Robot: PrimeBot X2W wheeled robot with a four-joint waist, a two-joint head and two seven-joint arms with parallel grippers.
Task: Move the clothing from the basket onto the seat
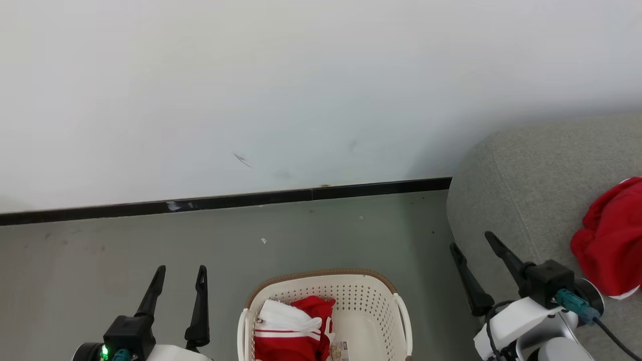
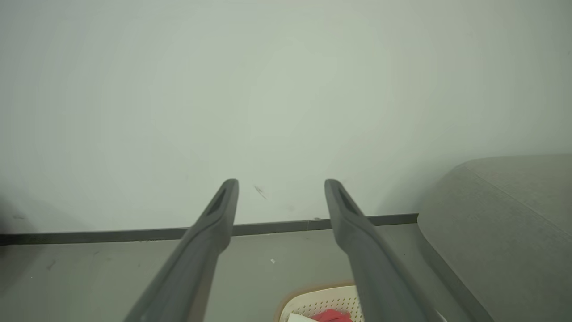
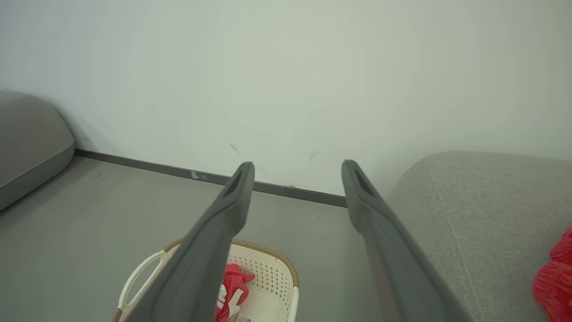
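While both arms sit low on either side of the basket [image 1: 361,301], you are holding nothing in either one; the left gripper [image 1: 181,269] is to the basket's left above the grey floor [image 1: 150,240], its two dark fingers spread apart with only air between them; the right gripper [image 1: 470,239] is to the basket's right, its fingers likewise parted and empty, tilted back toward the basket's side in the head view. You will find the clothing [image 1: 293,336] inside the basket, a red bundle with a white panel and white stripes, bunched against the basket's left wall; just to its right a paper label [image 1: 339,351] lies on the bare bottom, and the basket's right half holds nothing else. The seat [image 1: 521,190], grey and rounded at its end, stands right of the basket, just behind the right gripper; on its cushion, well right of the basket, lies a crumpled red garment [image 1: 612,240] with a white edge, cut off by the frame's side. Beyond the basket a dark baseboard [image 1: 225,200] runs along the foot of a pale wall [image 1: 301,75]; from the right wrist view you can see another grey cushioned piece [image 3: 31,138] far off on the basket's left side.
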